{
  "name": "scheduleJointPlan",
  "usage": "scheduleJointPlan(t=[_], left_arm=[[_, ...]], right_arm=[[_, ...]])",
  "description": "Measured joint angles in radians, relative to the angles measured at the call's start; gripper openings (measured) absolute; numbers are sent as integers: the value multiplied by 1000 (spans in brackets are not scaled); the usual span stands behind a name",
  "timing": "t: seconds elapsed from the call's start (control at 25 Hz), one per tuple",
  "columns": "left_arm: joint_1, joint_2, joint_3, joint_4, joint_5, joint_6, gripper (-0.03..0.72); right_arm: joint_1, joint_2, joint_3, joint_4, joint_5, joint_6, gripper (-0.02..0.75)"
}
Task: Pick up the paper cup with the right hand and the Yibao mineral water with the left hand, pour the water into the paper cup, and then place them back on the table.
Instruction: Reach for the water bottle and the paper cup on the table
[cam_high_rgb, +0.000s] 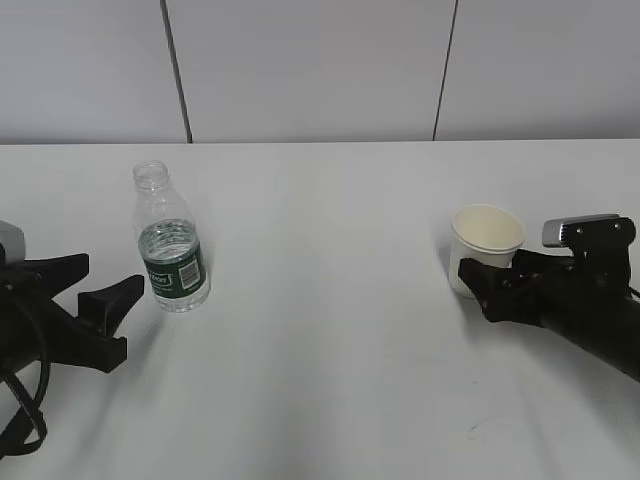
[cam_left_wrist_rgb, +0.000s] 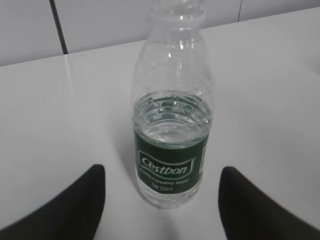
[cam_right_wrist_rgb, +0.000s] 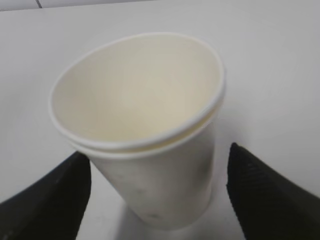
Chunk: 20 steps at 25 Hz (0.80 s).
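The Yibao mineral water (cam_high_rgb: 170, 245) stands upright on the white table (cam_high_rgb: 330, 330) at the left. It is uncapped, about half full, and has a dark green label. My left gripper (cam_high_rgb: 112, 275) is open just left of it, not touching. In the left wrist view the bottle (cam_left_wrist_rgb: 170, 145) stands just ahead of my left gripper (cam_left_wrist_rgb: 162, 172), centred between the spread fingers. The cream paper cup (cam_high_rgb: 486, 245) stands at the right, empty. My right gripper (cam_high_rgb: 490, 268) is open with a finger on each side of it. In the right wrist view the cup (cam_right_wrist_rgb: 150, 125) sits between the fingers of my right gripper (cam_right_wrist_rgb: 158, 157), with small gaps on both sides.
A grey panelled wall (cam_high_rgb: 320, 70) runs behind the table's far edge. Bare tabletop lies between the bottle and the cup. A black cable (cam_high_rgb: 25, 400) loops by the left arm at the front left.
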<state>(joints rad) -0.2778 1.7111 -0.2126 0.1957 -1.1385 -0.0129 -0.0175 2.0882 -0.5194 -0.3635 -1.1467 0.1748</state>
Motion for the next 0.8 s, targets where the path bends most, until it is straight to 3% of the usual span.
scheduleJointPlan(t=[0.8], left_arm=[[0, 0, 0, 0, 0, 0, 444]], right_arm=[[0, 90, -144, -109, -2, 69, 661]])
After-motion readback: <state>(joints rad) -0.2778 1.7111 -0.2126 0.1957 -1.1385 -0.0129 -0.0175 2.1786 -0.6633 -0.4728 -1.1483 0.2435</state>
